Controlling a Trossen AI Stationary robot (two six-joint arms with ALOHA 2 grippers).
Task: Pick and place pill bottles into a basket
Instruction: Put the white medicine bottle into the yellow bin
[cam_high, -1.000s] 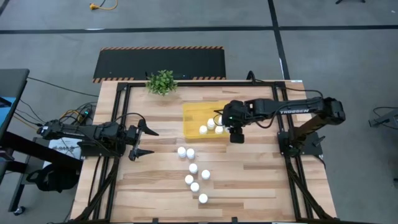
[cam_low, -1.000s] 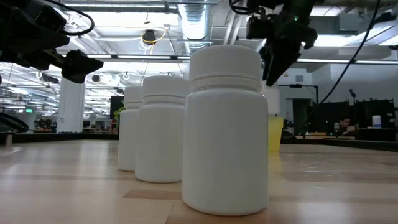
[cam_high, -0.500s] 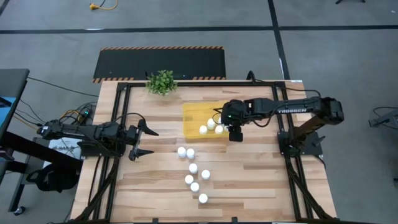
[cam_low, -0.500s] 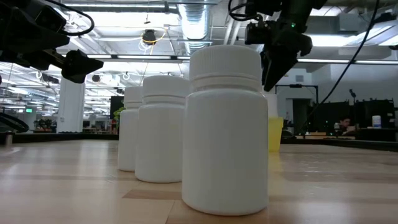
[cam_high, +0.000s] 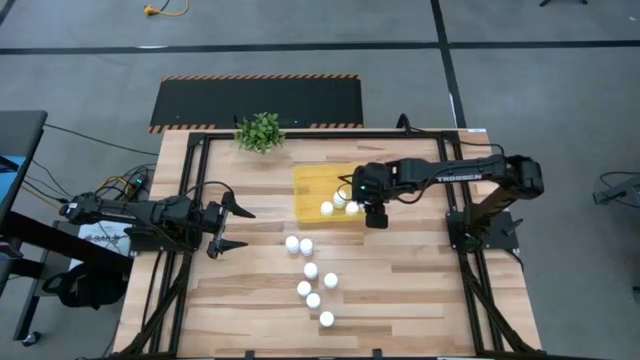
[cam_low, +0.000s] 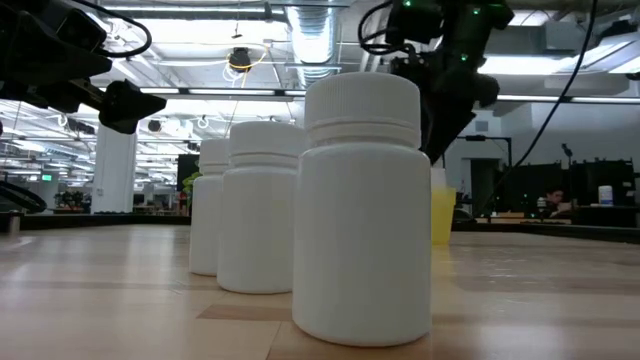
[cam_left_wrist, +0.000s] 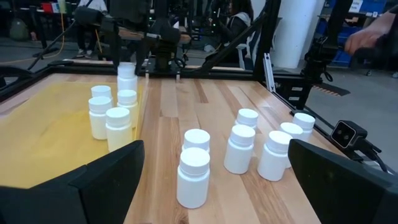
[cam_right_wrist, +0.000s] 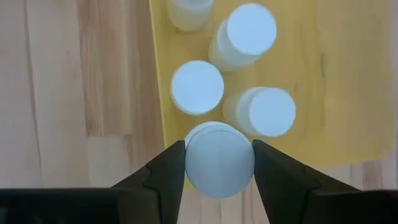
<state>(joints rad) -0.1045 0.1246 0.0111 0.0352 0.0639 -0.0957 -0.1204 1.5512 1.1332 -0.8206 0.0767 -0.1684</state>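
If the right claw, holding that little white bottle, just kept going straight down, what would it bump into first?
Most likely the yellow tray floor, near its edge: the right gripper holds a bottle over that spot, close beside the bottles standing there. Depth is hard to judge, so it might clip one.

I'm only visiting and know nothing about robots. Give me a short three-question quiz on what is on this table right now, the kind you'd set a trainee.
1. True or false: the left gripper is holding a bottle.
2. How many small white cylindrical pill bottles stand loose on the wooden table, outside the shallow yellow translucent plastic tray? A) three B) seven C) ten
3. Fill in: the right gripper, at the tray's edge, has its fingers shut on one ____.

Key: 1 false, its fingers are open and empty; 2 B; 3 pill bottle.
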